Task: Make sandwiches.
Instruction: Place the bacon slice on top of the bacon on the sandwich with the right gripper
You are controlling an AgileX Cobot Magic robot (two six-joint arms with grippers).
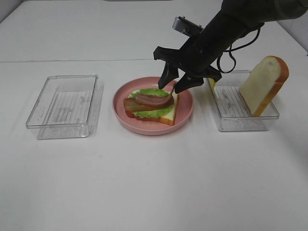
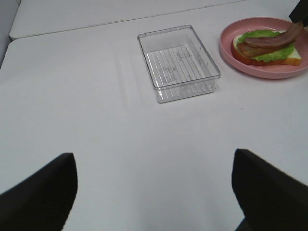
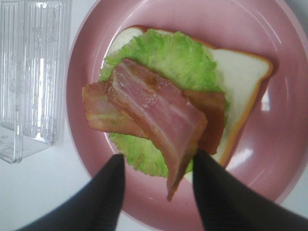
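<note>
An open sandwich lies on the pink plate: a white bread slice, green lettuce and two bacon strips. My right gripper hovers just over the plate's right rear, jaws apart, with the upper strip's raised end between the fingers. It is open in the right wrist view. My left gripper is open and empty over bare table, far from the plate. Another bread slice stands upright in the right tray. A yellow cheese piece peeks out behind the gripper.
A clear empty plastic tray stands left of the plate; it also shows in the left wrist view and the right wrist view. The white table stretches in front of everything.
</note>
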